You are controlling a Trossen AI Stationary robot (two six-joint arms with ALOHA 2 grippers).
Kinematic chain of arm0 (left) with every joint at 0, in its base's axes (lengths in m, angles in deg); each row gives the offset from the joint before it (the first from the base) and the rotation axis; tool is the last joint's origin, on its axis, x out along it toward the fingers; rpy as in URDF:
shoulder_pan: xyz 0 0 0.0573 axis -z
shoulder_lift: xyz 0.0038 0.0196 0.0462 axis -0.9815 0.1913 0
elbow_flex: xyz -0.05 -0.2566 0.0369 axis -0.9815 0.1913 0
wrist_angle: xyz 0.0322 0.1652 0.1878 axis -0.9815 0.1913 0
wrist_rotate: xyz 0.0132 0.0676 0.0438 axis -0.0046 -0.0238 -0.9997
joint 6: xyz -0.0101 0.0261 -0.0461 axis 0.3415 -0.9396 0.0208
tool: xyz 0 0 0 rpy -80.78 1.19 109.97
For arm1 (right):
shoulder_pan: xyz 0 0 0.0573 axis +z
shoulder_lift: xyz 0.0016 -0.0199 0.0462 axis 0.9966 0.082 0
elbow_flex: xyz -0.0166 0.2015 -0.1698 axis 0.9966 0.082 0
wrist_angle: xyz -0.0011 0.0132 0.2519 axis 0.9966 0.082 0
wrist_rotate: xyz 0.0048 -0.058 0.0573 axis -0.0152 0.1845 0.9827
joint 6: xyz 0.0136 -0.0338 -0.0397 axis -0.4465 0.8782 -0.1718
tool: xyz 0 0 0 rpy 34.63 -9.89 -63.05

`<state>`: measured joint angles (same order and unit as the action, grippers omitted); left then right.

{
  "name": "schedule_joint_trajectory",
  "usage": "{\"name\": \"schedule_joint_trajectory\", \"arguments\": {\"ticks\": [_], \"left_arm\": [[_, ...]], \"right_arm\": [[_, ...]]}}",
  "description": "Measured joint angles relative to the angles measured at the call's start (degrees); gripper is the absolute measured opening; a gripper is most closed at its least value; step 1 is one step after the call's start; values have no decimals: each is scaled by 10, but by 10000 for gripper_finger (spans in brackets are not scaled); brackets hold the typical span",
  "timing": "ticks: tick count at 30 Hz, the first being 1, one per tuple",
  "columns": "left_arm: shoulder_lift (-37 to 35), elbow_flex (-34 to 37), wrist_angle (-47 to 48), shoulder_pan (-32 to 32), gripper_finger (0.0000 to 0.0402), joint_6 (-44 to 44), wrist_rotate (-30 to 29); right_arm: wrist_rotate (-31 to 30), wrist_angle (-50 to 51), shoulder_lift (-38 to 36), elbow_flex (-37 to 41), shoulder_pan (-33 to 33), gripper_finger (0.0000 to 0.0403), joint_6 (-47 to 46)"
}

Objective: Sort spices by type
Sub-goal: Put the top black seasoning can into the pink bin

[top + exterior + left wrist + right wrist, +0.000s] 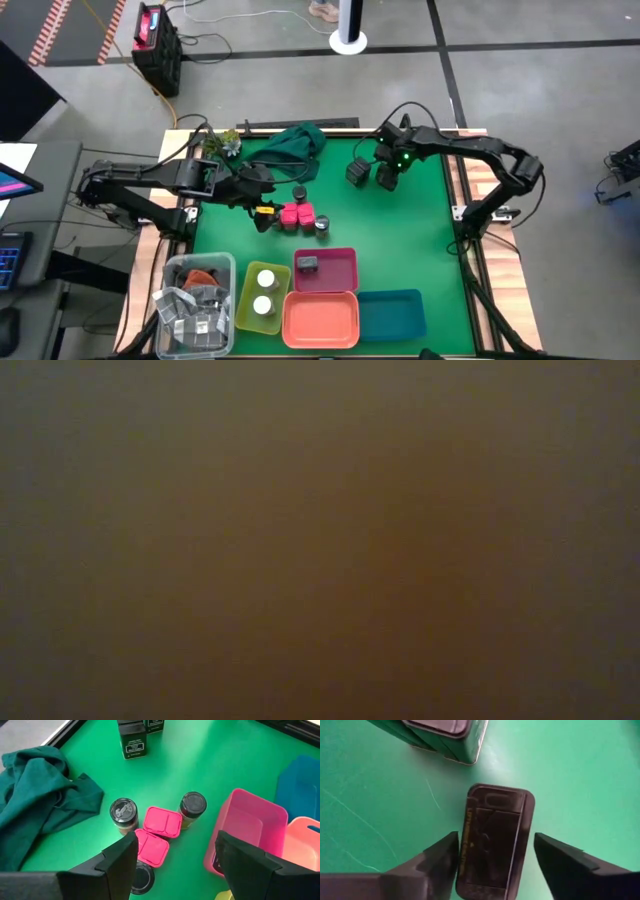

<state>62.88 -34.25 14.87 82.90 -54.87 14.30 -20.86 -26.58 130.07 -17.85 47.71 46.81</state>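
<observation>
Two bright pink-lidded containers stand mid-table with three dark round jars (123,812) (192,805) (141,877) standing around them. My left gripper (262,196) (175,865) hovers open just above and left of this cluster. Two dark grey square boxes (358,172) (388,178) stand toward the far side. My right gripper (388,168) (495,860) is open, pointing down, with a finger on either side of one box's top (495,842). The other box (445,732) stands beside it. Two white-lidded jars (264,291) stand in the yellow tray (245,300). A grey box (308,263) lies in the pink tray (345,270).
A dark green cloth (290,150) lies bunched at the far edge beside a small plant (225,143). The orange tray (320,320) and blue tray (392,315) sit at the near edge, next to a clear bin (195,300) of packets. The low view shows only a dark blur.
</observation>
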Motion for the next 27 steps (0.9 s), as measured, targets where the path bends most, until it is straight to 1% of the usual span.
{"name": "schedule_joint_trajectory", "arguments": {"ticks": [5, 8, 13, 17, 21, 24, 27], "left_arm": [[0, -8, 7, -3, 254, -4, 2], [-1, -25, 25, -11, 254, -4, 1], [-2, -50, 41, -29, 254, -10, 1], [-2, -62, 39, -47, 254, -32, 1], [-2, -64, 40, -60, 254, -35, 1], [-2, -64, 44, -66, 254, -35, 5], [-2, -64, 53, -78, 254, -35, 26]], "right_arm": [[0, 7, -5, 0, 6, 227, 13], [0, 35, -10, 0, 16, 198, 14], [0, 82, -54, 0, 50, 157, 13], [0, 92, -109, 0, 81, 158, -5], [0, 105, -171, 0, 120, 182, -49], [6, 112, -217, 0, 174, 187, -84], [10, 113, -255, 0, 249, 177, -131]]}}
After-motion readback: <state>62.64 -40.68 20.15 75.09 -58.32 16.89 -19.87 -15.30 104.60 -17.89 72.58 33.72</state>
